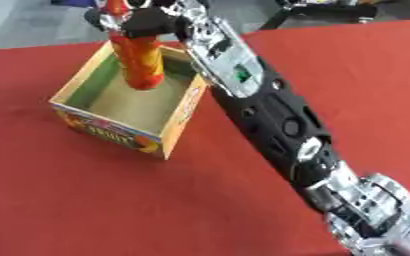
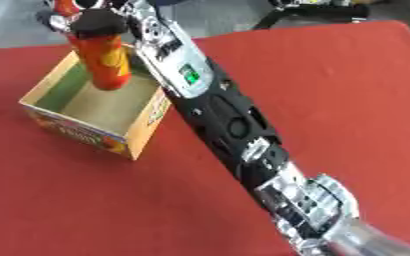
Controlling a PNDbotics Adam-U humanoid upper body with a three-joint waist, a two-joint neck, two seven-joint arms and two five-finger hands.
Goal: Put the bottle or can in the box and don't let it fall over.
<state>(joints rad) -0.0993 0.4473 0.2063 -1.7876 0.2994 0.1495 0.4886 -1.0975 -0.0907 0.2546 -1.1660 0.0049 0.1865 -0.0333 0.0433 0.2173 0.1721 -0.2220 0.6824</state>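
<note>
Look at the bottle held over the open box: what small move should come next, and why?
Probably lower it straight down a little. The right robot hand is curled round the middle of the orange bottle, which hangs upright above the box. Its base does not touch the floor yet, so letting go now might tip it.

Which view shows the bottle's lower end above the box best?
The left eye view: the orange bottle, held by the right robot hand, sits nearer the middle of the picture, its bottom above the box. The right eye view shows the same bottle closer to the top left corner.
</note>
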